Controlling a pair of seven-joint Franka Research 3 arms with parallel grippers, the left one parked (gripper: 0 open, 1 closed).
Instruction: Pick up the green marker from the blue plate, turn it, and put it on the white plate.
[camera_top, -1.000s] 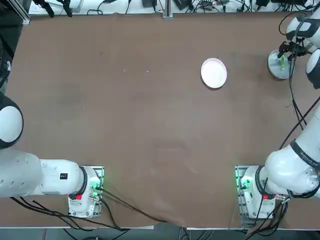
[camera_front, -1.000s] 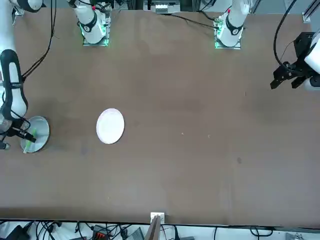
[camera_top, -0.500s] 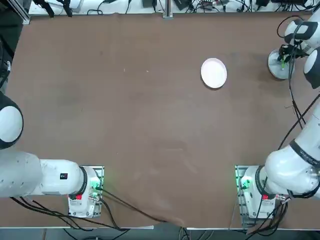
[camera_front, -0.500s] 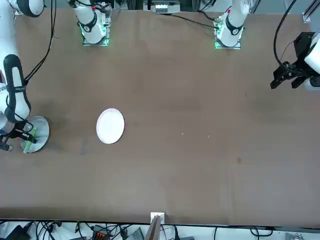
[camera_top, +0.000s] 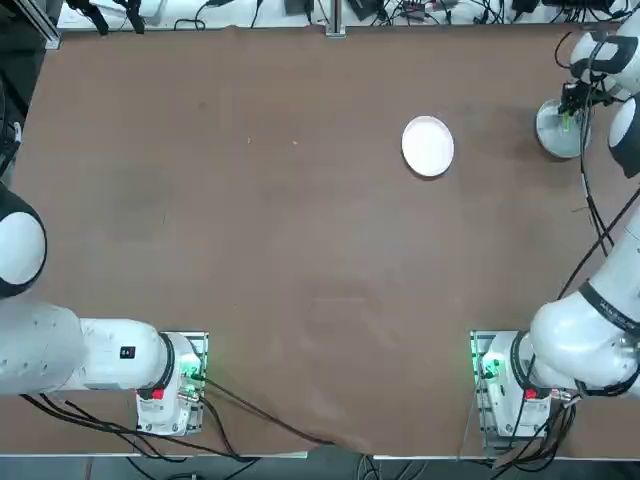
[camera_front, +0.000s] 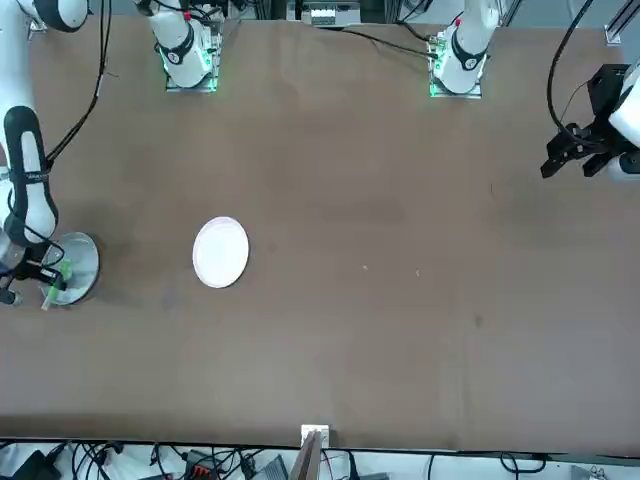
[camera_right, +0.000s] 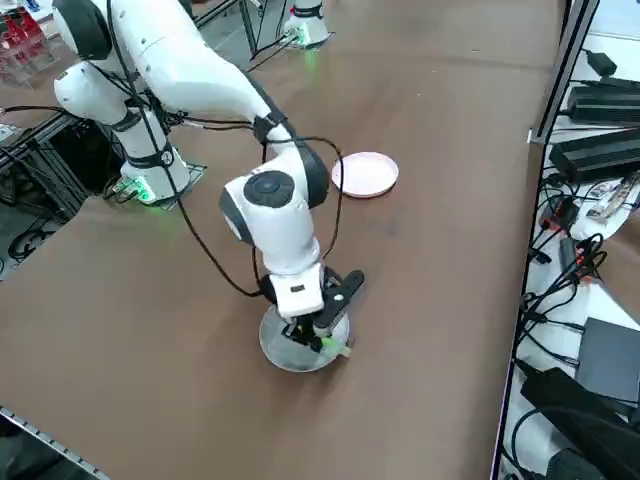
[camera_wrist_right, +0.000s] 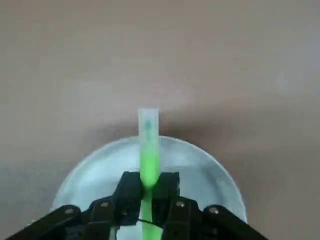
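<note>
Wrist view: over the blue plate (camera_wrist_right: 200, 175), we are clenching the green marker (camera_wrist_right: 149, 165) in our right gripper (camera_wrist_right: 152, 187).

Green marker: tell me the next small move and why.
Probably lift the marker straight up: the right gripper's fingers are closed on it over the blue plate, and the white plate lies apart.
</note>
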